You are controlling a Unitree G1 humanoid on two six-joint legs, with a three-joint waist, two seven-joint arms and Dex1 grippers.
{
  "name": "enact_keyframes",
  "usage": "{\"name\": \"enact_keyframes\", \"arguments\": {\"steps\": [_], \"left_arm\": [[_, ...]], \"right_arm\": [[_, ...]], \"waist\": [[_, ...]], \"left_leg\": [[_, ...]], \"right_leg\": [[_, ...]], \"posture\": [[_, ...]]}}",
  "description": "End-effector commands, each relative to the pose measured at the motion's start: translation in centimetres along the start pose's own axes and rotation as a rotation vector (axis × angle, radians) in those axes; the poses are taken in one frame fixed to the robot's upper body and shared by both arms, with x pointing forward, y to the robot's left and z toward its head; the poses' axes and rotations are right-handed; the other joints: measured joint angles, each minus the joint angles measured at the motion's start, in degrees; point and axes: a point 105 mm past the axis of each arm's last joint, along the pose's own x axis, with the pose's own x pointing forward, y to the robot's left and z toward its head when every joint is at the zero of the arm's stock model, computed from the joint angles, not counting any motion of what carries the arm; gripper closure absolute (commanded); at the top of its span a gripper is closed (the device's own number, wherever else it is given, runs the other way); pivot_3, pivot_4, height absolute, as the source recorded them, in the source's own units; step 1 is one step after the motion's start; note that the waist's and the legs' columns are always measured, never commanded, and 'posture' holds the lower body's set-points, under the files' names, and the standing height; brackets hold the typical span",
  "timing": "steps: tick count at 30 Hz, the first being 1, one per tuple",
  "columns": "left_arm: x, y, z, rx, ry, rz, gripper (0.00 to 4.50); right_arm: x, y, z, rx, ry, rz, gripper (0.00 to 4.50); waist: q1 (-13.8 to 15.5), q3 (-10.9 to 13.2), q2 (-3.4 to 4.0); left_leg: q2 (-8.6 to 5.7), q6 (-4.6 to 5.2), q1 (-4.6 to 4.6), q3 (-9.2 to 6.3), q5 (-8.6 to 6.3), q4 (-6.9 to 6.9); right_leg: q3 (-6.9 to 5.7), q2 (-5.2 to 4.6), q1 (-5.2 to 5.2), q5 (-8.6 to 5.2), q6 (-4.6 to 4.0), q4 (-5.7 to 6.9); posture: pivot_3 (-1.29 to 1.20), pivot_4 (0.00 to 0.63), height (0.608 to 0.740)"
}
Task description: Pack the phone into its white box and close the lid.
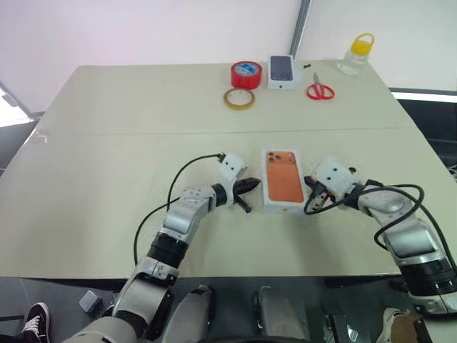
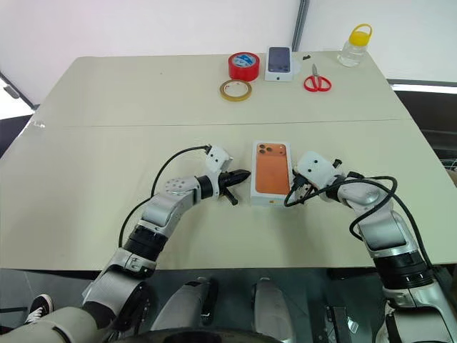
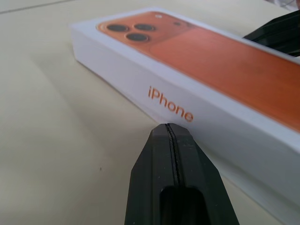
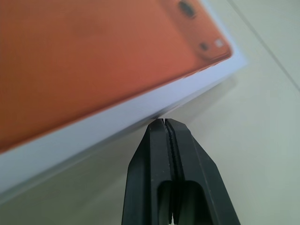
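Observation:
The white box (image 1: 282, 208) lies near the middle of the table, its side printed "iPhone" (image 3: 169, 104). On its top, inside a white border, shows the orange phone (image 1: 283, 183) back with three lenses. I cannot tell whether that is the phone itself or a picture on the lid. No separate lid is in view. My left gripper (image 1: 254, 184) is shut and empty, its tip just short of the box's left long side. My right gripper (image 1: 308, 181) is shut and empty, its tip (image 4: 166, 121) at the lower edge of the box's right long side.
At the far edge of the table lie a red tape roll (image 1: 246, 74), a yellowish tape ring (image 1: 238, 98), a small white box picturing a dark phone (image 1: 282, 71), red scissors (image 1: 320, 91) and a clear bottle with a yellow cap (image 1: 356, 56).

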Motion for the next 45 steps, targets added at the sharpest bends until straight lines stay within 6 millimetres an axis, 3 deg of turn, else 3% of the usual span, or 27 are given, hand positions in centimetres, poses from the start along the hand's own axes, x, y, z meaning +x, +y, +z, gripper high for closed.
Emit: {"name": "enact_keyframes", "arguments": {"steps": [1,9,12,15,18,20,25,28,32,37,41,45], "left_arm": [[0.0,-0.4,1.3,0.042,-0.035,-0.01,4.5],[-0.7,1.6,3.3,0.027,-0.095,0.045,4.5],[-0.7,2.3,5.1,0.034,-0.14,0.056,4.5],[-0.3,2.2,6.4,0.037,-0.174,0.043,4.5],[0.7,1.6,7.5,0.038,-0.202,0.018,4.5],[1.9,1.3,7.5,0.044,-0.182,0.004,4.5],[3.7,0.9,5.3,0.079,-0.098,-0.024,4.5],[4.1,0.6,3.4,0.113,-0.024,-0.043,4.5],[3.9,0.5,1.5,0.117,0.039,-0.052,4.5],[3.3,1.2,0.5,0.135,0.064,-0.029,4.5],[3.1,1.2,1.8,0.116,-0.001,-0.023,4.5],[2.3,1.7,3.9,0.109,-0.091,-0.003,4.5]], "right_arm": [[0.1,0.1,1.0,-0.05,-0.03,-0.001,4.46],[-0.9,-3.9,0.7,-0.055,-0.019,-0.123,4.46],[-1.7,-6.1,2.1,-0.007,-0.094,-0.181,4.46],[-2.1,-6.7,3.5,0.045,-0.185,-0.18,4.46],[-2.5,-5.7,5.3,0.098,-0.305,-0.093,4.46],[-2.6,-2.5,5.6,0.084,-0.328,0.074,4.46],[-2.5,2.5,3.5,0.019,-0.234,0.265,4.46],[-2.3,3.9,2.2,-0.031,-0.176,0.295,4.46],[-2.2,4.1,2.3,-0.046,-0.167,0.293,4.46],[-1.7,3.3,2.6,-0.027,-0.173,0.252,4.46],[-1.1,2.5,2.9,-0.056,-0.178,0.204,4.46],[-0.4,-0.7,4.8,-0.01,-0.252,0.041,4.46]], "waist": [[0.0,0.0,0.0],[0.2,0.0,0.0],[0.2,0.0,-0.01],[0.1,0.0,-0.01],[0.2,0.0,-0.02],[0.4,0.0,-0.04],[0.2,0.0,-0.05],[0.0,0.0,-0.05],[0.1,0.0,-0.07],[0.1,-0.1,-0.15],[0.1,-0.1,-0.15],[-0.2,-0.1,-0.16]], "left_leg": [[0.0,0.0,0.0,0.0,0.0,0.0],[-0.01,-0.01,0.0,0.0,0.0,0.02],[-0.02,-0.01,-0.01,0.0,0.0,0.02],[-0.01,-0.01,0.0,0.01,0.0,0.02],[0.0,-0.01,0.0,0.0,0.0,0.02],[-0.02,0.0,0.0,0.0,0.0,0.03],[-0.08,0.02,0.0,-0.01,-0.01,0.08],[-0.06,0.03,0.06,0.0,-0.01,0.08],[-0.03,0.24,0.15,-0.01,-0.14,0.08],[-0.03,0.23,0.18,-0.04,-0.14,0.08],[-0.03,0.24,0.21,-0.04,-0.15,0.08],[-0.04,0.18,0.18,-0.04,-0.11,0.08]], "right_leg": [[0.0,0.0,0.0,0.0,0.0,0.0],[-0.01,-0.01,0.01,0.0,0.0,0.0],[-0.01,-0.01,0.01,0.0,0.0,0.0],[-0.02,-0.01,0.01,0.0,0.0,0.0],[-0.03,-0.01,0.05,0.0,0.0,-0.02],[-0.04,-0.01,0.06,0.0,0.01,-0.02],[-0.12,-0.02,0.14,-0.05,0.1,-0.06],[-0.08,-0.02,0.14,-0.05,0.1,-0.01],[-0.08,-0.01,0.25,-0.05,0.1,-0.02],[-0.09,-0.02,0.29,-0.05,0.11,-0.03],[-0.08,-0.01,0.31,-0.05,0.1,-0.02],[-0.06,-0.03,0.26,-0.05,0.1,-0.01]], "posture": [[0.0,0.15,0.74],[0.0,0.15,0.74],[0.0,0.15,0.74],[0.0,0.15,0.74],[0.0,0.15,0.74],[0.0,0.15,0.74],[0.0,0.15,0.74],[0.0,0.15,0.74],[0.0,0.15,0.74],[0.0,0.15,0.74],[0.0,0.15,0.74],[0.0,0.15,0.74]]}}
